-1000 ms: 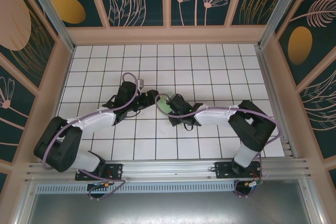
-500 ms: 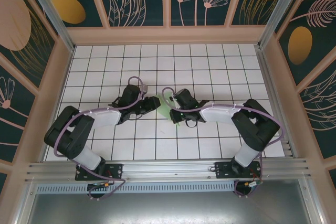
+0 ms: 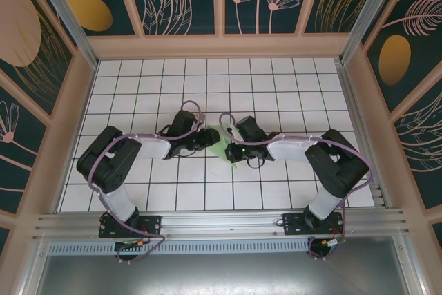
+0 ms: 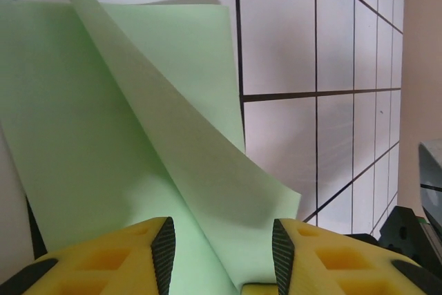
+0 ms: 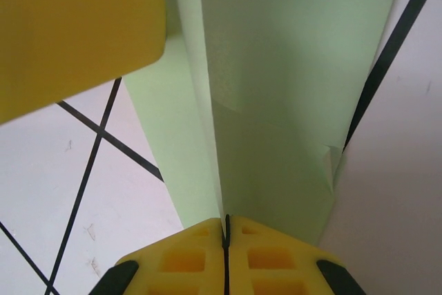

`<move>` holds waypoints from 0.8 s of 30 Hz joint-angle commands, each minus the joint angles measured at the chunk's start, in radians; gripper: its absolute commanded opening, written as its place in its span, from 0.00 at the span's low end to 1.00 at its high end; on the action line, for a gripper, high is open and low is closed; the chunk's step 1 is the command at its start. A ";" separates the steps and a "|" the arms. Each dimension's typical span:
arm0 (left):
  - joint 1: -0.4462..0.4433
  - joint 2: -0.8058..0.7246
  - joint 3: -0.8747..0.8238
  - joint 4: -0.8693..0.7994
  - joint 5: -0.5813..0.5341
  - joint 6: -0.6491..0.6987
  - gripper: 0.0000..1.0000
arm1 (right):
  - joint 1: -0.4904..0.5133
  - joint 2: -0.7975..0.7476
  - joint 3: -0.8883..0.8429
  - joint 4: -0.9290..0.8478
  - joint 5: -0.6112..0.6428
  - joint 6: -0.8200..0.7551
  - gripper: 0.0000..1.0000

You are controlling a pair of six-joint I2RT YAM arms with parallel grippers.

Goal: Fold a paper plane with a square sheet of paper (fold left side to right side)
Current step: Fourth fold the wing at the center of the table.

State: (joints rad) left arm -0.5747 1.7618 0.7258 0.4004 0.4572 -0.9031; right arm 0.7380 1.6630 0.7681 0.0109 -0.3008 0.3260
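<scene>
A: Green paper (image 3: 216,146) sits in the middle of the white tiled table (image 3: 276,88), and both arms reach in over it from either side.
B: Yes, from overhead it's a small pale wedge between the two black wrists. The left end effector (image 3: 206,136) is on its left and the right end effector (image 3: 228,141) on its right.
A: Take the left wrist camera. What do you get?
B: The left end effector (image 4: 221,246) has its yellow fingers (image 4: 164,248) well apart. The paper (image 4: 103,136) lies partly folded, with one flap raised and slanting across the flat layer. Its lower corner runs down into the gap between the fingers, and I see no pinch there.
A: And the other side?
B: On the right wrist camera, the right end effector (image 5: 226,229) has its two yellow pads pressed together. A ridge of the paper (image 5: 276,101) runs straight into the seam between them, so it's clamped on the paper.
A: I see a yellow block (image 5: 69,25) at the top left of that view.
B: It hangs by the paper's left edge, but I cannot tell whether it's touching.
A: What about the paper's right edge?
B: It has a small crumpled corner, lying over a white tile just beside a dark grid line
</scene>
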 commanded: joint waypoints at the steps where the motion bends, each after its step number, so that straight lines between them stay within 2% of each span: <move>1: -0.004 0.026 0.038 0.001 0.009 0.010 0.45 | -0.012 -0.006 -0.021 0.032 -0.048 0.018 0.09; 15: -0.009 0.089 0.081 -0.058 -0.012 0.027 0.46 | -0.033 0.019 -0.023 0.052 -0.098 0.028 0.09; 24: -0.010 0.108 0.090 -0.085 -0.035 0.036 0.46 | -0.042 0.023 -0.018 0.050 -0.113 0.030 0.13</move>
State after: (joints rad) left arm -0.5793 1.8378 0.8043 0.3630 0.4480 -0.8917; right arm 0.7025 1.6699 0.7551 0.0395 -0.3920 0.3504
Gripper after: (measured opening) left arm 0.458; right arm 0.134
